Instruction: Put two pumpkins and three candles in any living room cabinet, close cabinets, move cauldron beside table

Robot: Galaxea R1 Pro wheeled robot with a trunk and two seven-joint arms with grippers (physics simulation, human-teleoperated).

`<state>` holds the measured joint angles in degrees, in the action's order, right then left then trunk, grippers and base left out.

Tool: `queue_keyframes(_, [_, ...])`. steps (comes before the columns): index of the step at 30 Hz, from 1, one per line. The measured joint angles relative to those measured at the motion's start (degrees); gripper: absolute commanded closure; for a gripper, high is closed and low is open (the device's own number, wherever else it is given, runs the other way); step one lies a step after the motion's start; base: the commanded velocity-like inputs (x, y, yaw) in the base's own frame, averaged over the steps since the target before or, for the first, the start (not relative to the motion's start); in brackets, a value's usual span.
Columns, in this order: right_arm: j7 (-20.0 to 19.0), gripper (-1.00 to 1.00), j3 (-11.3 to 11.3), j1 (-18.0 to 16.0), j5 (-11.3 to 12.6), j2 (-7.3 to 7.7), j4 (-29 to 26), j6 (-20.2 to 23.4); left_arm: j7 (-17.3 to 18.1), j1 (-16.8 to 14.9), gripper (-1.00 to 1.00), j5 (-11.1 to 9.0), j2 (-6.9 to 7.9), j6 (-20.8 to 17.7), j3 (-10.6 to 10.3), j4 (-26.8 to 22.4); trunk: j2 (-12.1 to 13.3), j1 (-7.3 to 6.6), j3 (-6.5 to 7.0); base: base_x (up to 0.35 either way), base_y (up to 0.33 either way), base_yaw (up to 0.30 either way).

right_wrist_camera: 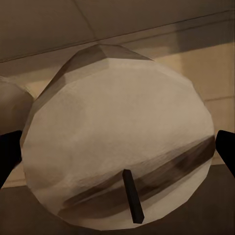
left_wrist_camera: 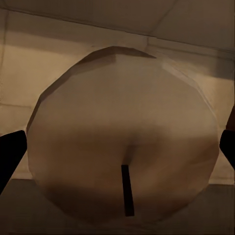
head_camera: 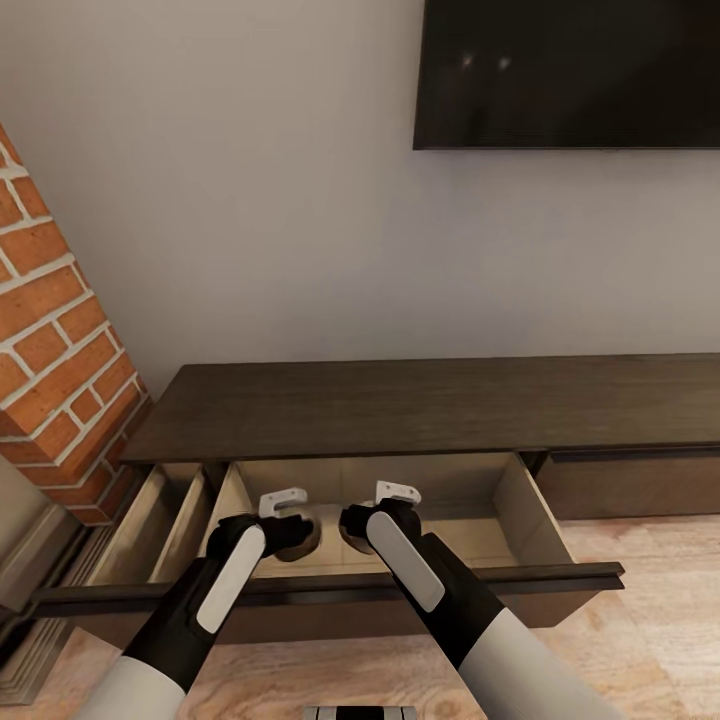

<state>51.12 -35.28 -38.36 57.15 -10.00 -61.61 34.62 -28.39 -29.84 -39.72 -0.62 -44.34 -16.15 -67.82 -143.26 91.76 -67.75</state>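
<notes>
Head camera high above the open cabinet (head_camera: 400, 410) drawer; wrist cameras close inside it.

Cabinet (head_camera: 420, 405): dark matt wood grain top, paler smooth wood lining inside the pulled-out drawer (head_camera: 300, 482). Candles (left_wrist_camera: 122, 132) look waxy beige, matt, faceted. Upper right, TV (head_camera: 567, 72) is glossy black; left, the fireplace (head_camera: 60, 380) is rough red brick.

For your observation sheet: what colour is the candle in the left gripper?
Beige-tan candle with a dark wick, clearest in the left wrist view.

Beige candles (left_wrist_camera: 122, 147), dark-brown cabinet (head_camera: 420, 405), seemingly black wicks (right_wrist_camera: 133, 196)
</notes>
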Motion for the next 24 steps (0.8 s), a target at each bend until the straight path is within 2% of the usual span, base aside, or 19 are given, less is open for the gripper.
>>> queue_keyframes(3, [0.1,1.00,0.0,0.0,-0.1,0.00,0.0,0.1,-0.1,0.0,1.00,0.0,0.00,-4.0,0.4,-1.0,0.0,0.00,0.00,0.000,0.000,0.000])
queue_keyframes(6, [0.2,1.00,0.0,0.0,-0.1,0.00,0.0,0.1,-0.2,0.0,1.00,0.1,0.00,-5.4,1.4,-1.5,0.0,0.00,0.00,0.000,0.000,0.000])
queue_keyframes(14, [0.2,1.00,0.0,0.0,-0.2,0.00,-0.1,0.1,-0.1,0.0,1.00,-0.1,0.06,-5.9,3.2,-2.6,0.0,0.00,0.00,0.001,0.000,0.000])
queue_keyframes(24, [0.2,1.00,0.0,0.0,-0.2,0.00,-0.1,0.1,-0.1,0.0,1.00,0.0,0.06,-5.9,3.4,-3.0,0.0,0.00,0.00,0.037,0.012,0.000])
